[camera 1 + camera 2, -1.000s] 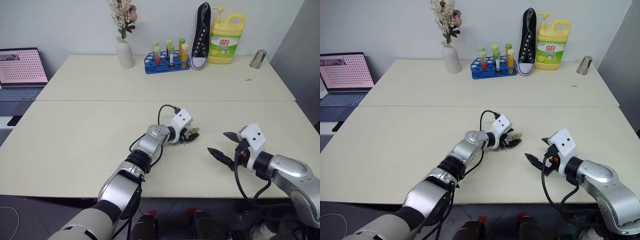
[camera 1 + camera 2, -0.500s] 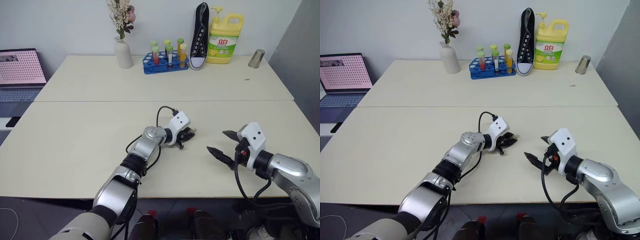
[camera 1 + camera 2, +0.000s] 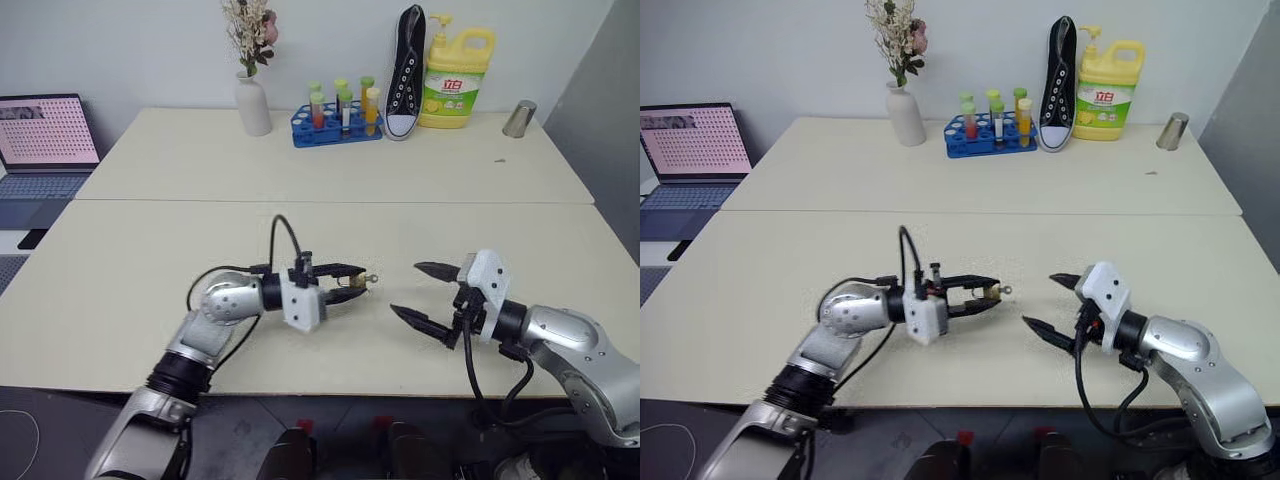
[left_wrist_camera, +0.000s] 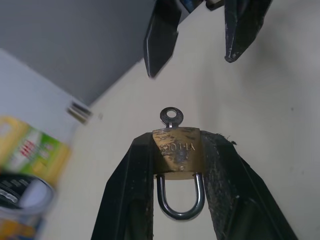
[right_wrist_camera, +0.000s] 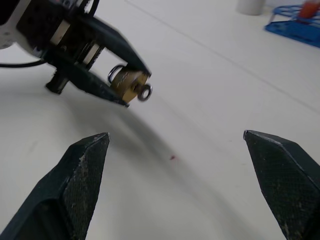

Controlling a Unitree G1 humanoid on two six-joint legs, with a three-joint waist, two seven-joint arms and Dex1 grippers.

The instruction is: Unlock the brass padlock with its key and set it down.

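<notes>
**Padlock pinched above the table, key in its base**

The left gripper (image 4: pixel 176 150) pinches the brass padlock (image 4: pixel 176 154) between its two black, grainy fingers (image 4: pixel 134 190), which press on the lock's flat sides. The body is dull golden brass with stamped letters on its face, too worn to read. Its thin silvery shackle (image 4: pixel 180 200) curves back between the fingers. The key (image 4: pixel 171 118) sits in the lock's base, its small round holed head pointing out toward the right gripper (image 3: pixel 420 292).

That gripper's fingers (image 5: pixel 82 175) are spread wide, their pointed tips facing the padlock from nearby, with a gap between them and the key head. Both grippers hang above the smooth cream table (image 3: pixel 130 270), near its front edge, with bare tabletop all around them.

Well apart, along the far edge, stand a yellow detergent bottle (image 3: pixel 456 78) with a green label bearing Chinese characters, a black sneaker (image 3: pixel 404 70) propped upright, a blue rack of capped tubes (image 3: pixel 338 115), a white vase (image 3: pixel 253 105) and a small metal cup (image 3: pixel 518 118). A laptop (image 3: pixel 45 140) lies at the left.
</notes>
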